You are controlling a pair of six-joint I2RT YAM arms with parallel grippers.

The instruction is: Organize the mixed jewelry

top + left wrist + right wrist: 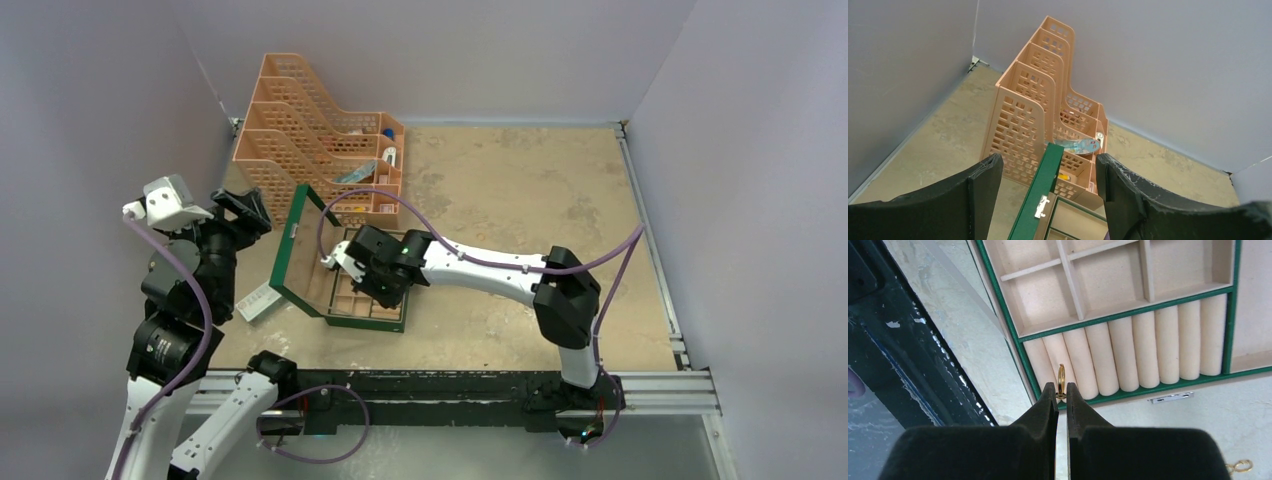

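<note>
The right black pincer (1061, 390) is clenched on a thin round gold ring (1061, 376), right by the soft cream rolls (1143, 350) in the flat green box (1128, 315). The left pincer (1048, 164) is released, holding nothing, near a peach plastic rack full of holes (1023, 115).

Table (520, 200): green box (292, 262), rack (300, 130), gold ring (1240, 466)
</note>
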